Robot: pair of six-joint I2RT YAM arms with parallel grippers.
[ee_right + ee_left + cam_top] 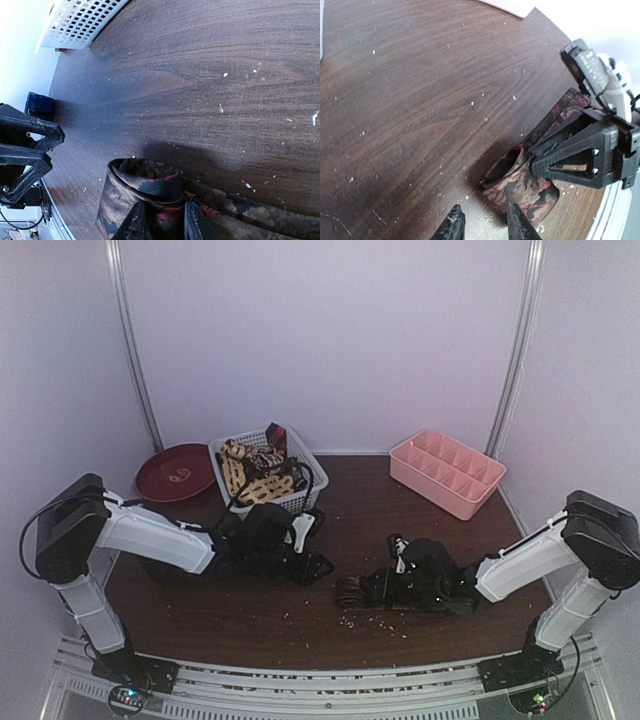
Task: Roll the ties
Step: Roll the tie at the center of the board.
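Note:
A dark tie with red and tan pattern [131, 196] lies on the wooden table [200, 75], its end partly rolled into a loop. My right gripper [164, 222] is shut on the rolled end, both fingers outside the loop. In the left wrist view the same tie roll [522, 187] sits just ahead of my left gripper [485, 226], which is open and empty with the roll beside its right finger. In the top view the left gripper [314, 566] and the right gripper [352, 590] meet mid-table. More ties [258, 472] fill the white basket [312, 472].
A pink divided tray [447, 472] stands at the back right. A dark red plate [176, 471] lies at the back left beside the basket. A small blue object [40, 104] shows at the left of the right wrist view. Crumbs speckle the table.

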